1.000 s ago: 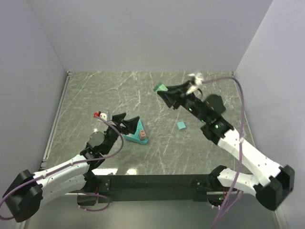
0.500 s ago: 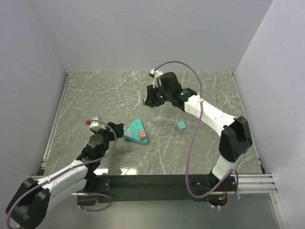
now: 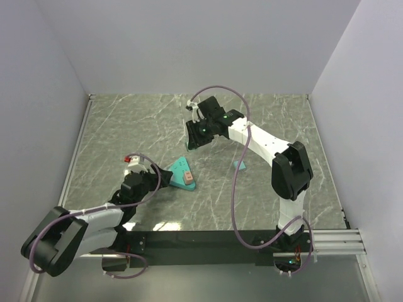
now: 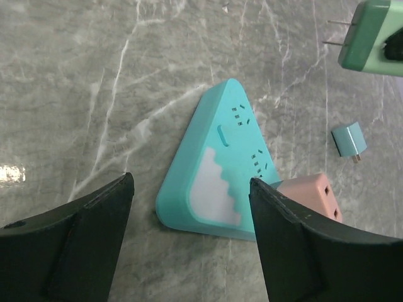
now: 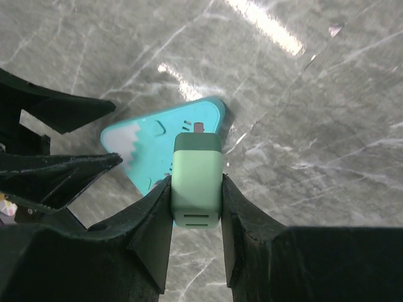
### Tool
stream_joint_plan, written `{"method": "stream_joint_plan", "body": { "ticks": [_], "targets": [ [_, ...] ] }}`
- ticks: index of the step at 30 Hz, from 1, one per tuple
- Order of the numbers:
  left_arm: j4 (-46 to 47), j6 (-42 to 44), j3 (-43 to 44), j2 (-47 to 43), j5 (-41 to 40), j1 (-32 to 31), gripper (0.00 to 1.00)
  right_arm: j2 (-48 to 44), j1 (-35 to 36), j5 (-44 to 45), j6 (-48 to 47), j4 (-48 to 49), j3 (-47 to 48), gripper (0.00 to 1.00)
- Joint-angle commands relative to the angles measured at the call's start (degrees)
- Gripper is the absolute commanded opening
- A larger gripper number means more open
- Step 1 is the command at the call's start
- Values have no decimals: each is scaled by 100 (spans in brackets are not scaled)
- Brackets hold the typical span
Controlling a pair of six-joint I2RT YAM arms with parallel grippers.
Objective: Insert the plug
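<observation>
Your right gripper (image 5: pixel 196 189) is clamped tight on the green plug (image 5: pixel 197 160), one finger flat against each side. The plug's darker green end points away from the wrist cam. From the left wrist cam you can just make out two thin metal prongs sticking out of that end.

The teal socket block (image 4: pixel 220 170) is a triangle lying flat on the bench (image 4: pixel 75 75). It sits just past the plug's tip and lower down. The plug is up in the air and clear of the block, not touching it.

Your left gripper (image 4: pixel 190 184) has its jaws spread wide with nothing held. It's low to the bench, and the near edge of the socket block sits right ahead of the gap between its fingers (image 4: pixel 82 233). I can't tell from these views whether either finger actually touches the block.

Just off the left gripper's right-hand finger, a pink adapter (image 4: pixel 312 192) sits on the corner of the block. A small blue plug (image 4: pixel 348 139) lies on the bench a bit beyond the adapter, prongs out and apart from the block.
</observation>
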Motion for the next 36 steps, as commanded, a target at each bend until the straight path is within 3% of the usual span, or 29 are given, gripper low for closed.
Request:
{"method": "stream_joint_plan", "body": {
  "ticks": [1, 7, 13, 16, 17, 22, 26, 31, 36],
  "targets": [
    [604, -117, 21, 327, 321, 54, 79, -18, 60, -193, -45, -156, 236, 0],
    [1227, -109, 74, 1110, 636, 107, 71, 184, 96, -536, -106, -296, 271, 0],
    [1870, -56, 100, 1699, 1050, 116, 57, 623, 122, -686, -247, -1280, 956, 0],
    [2133, -65, 109, 1866, 1252, 116, 40, 598, 122, -773, -124, -1377, 965, 0],
    [2186, -82, 117, 1910, 1270, 116, 30, 589, 122, -800, -89, -1395, 965, 0],
    [2713, -47, 153, 2270, 1525, 116, 18, 545, 122, -731, -71, -1658, 869, 0],
    [3275, -47, 188, 2578, 1727, 116, 0, 264, 113, -581, -1, -1580, 483, 0],
    [4758, -91, 39, 2956, 1771, 116, 0, -490, 96, -422, 253, -1141, -229, 0],
    [5420, 198, -93, 2826, 1683, 116, 0, -1019, 78, -334, 412, -614, -949, 0]
  ]
}}
